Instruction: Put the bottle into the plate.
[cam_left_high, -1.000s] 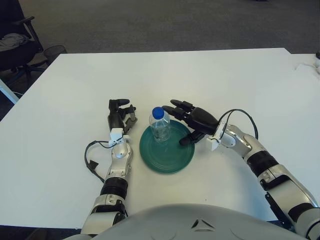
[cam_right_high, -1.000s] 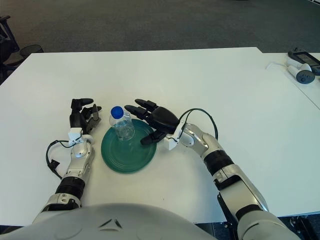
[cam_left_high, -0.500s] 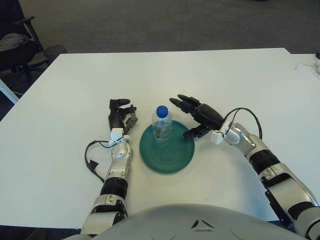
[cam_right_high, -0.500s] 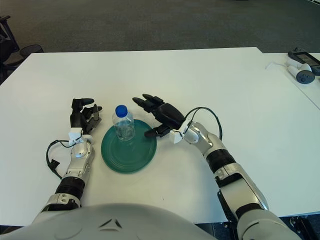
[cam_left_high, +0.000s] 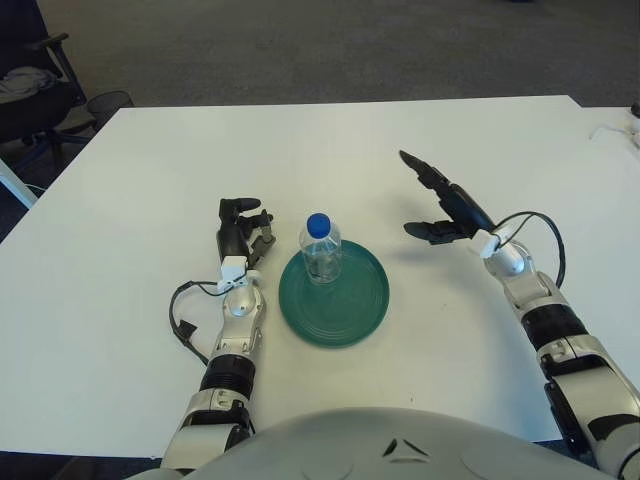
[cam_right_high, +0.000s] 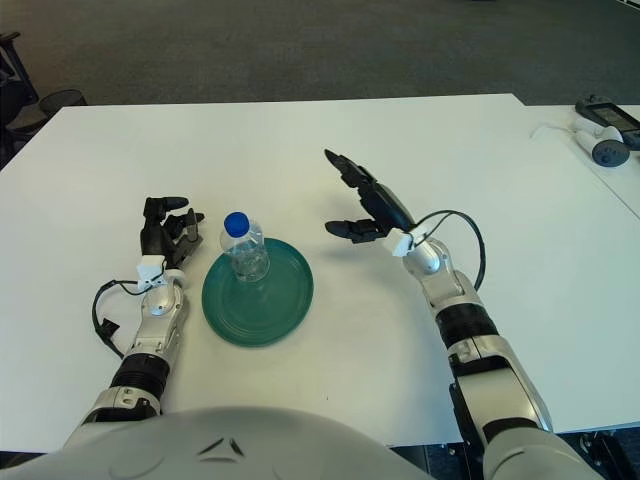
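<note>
So the bottle (cam_left_high: 321, 248) with the blue cap is standing upright inside the green plate (cam_left_high: 334, 299), toward the plate's far-left part. The plate sits on the white table (cam_left_high: 330, 140), a bit left of centre and close to the robot. The right hand (cam_left_high: 442, 203) is up off the table, well apart from the plate on its right side, fingers (cam_left_high: 418, 166) stretched out straight and the thumb sticking out below, holding nothing. The left hand (cam_left_high: 240, 232) shows just left of the plate with its fingers loosely curled, nothing in it either. A black cable (cam_left_high: 183, 318) loops beside the left forearm
</note>
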